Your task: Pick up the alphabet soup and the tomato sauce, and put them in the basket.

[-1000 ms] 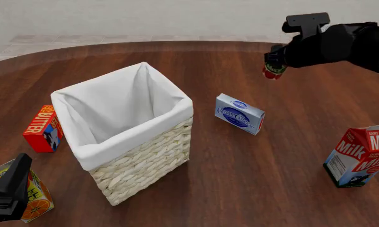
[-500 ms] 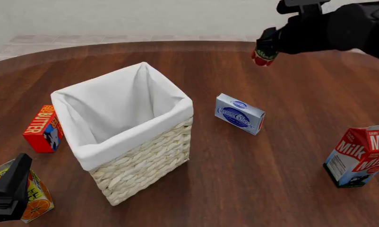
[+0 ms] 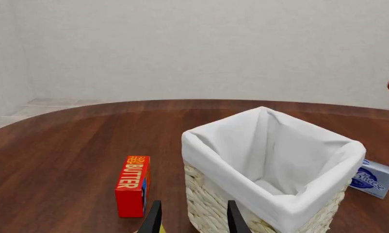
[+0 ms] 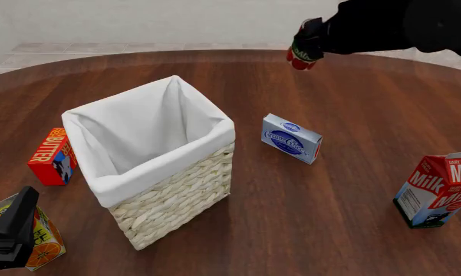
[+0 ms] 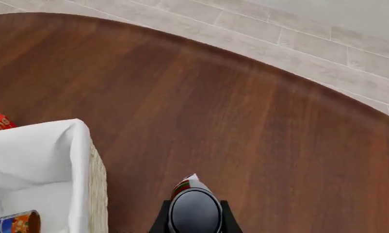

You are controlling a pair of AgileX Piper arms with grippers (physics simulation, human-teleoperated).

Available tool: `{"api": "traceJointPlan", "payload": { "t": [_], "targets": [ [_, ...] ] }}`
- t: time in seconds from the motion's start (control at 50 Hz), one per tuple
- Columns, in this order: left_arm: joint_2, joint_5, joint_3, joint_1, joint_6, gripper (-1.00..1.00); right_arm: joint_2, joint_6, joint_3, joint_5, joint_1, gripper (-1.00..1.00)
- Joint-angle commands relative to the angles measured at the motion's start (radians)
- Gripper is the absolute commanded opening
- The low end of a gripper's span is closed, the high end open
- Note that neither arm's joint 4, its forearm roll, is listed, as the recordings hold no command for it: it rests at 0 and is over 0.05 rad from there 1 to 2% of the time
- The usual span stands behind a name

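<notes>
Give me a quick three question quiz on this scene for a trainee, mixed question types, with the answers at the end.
1. True or false: the alphabet soup already lies inside the basket.
2. What is the right tool holding? A) the milk carton B) the tomato sauce C) the butter box
3. Fill in: the blue cream cheese box lies on the table between the basket and the ____ carton.

Key: 1 true; 2 B, the tomato sauce, lifted clear of the table; 3 milk.

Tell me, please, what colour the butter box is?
The butter box is red with yellow lettering, clearest in the left wrist view.
</notes>
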Motion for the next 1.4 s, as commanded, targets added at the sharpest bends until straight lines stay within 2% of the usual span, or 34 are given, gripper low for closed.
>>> {"api": "traceJointPlan", "payload": {
  "t": [0.02, 0.62, 1.4],
  "targets": [
    [-0.001, -0.003, 0.001, 0.002, -0.003, 1.0, -0.032, 0.007, -0.008, 0.015, 0.055, -1.0],
    [0.0, -0.004, 0.001, 0.006, -0.01, 1.0, -0.018, 0.003, -0.043, 0.026, 0.203, -1.0],
    [0.0, -0.004, 0.001, 0.01, -0.012, 1.0, -0.001, 0.004, -0.03, 0.01, 0.343, -1.0]
  ]
}}
